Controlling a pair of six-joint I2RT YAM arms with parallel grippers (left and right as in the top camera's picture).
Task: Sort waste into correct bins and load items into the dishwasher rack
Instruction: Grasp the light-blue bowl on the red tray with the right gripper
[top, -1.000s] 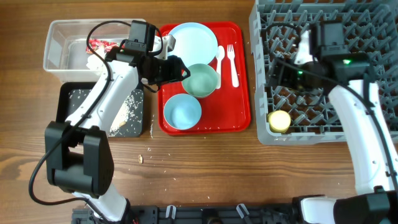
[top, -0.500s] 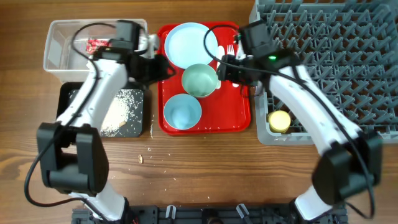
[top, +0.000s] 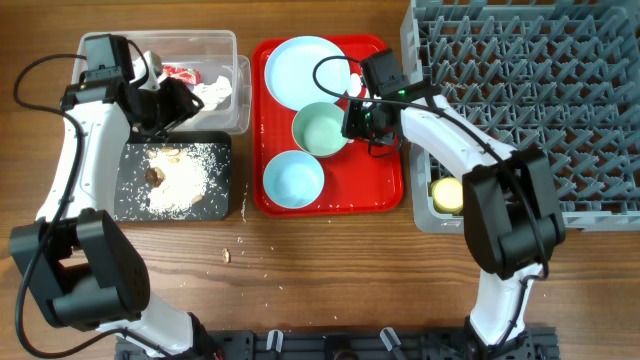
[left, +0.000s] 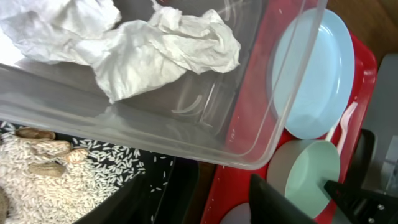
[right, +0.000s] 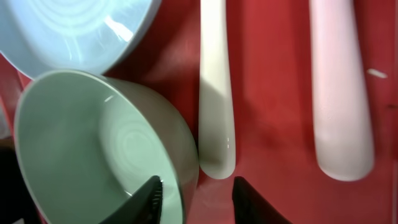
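1. The white handle (right: 214, 93) nearer the bowl (right: 93, 155) lies flat on the red tray (right: 273, 124). The green bowl's rim sits between the fingertips of the right gripper (right: 198, 186). I take the handle for the spoon, though its working end is out of the wrist view.
2. Its long axis runs straight away from the fingertips, tail towards the wrist, but the jaws would close across the bowl's rim.
3. The fingers stand apart on either side of the bowl's rim and do not pinch it yet, so nothing is grasped.
4. A second ago this arm was over the rack (top: 520, 100), close to the yellow cup (top: 449, 193). It has since swung to the tray and its jaws have narrowed. I judge the cup is racked and the green bowl comes next.
5. The bowl's rim is between the fingers and could get nudged. The second handle (right: 341, 93) lies parallel, well outside one finger.
6. The left gripper (left: 308, 199) has drawn back from the tray to the clear tub (left: 205, 124), released and empty. The tissue (left: 161, 53) lies in the tub ahead of it, and the rice (top: 180, 180) lies in the black tray (top: 125, 200).
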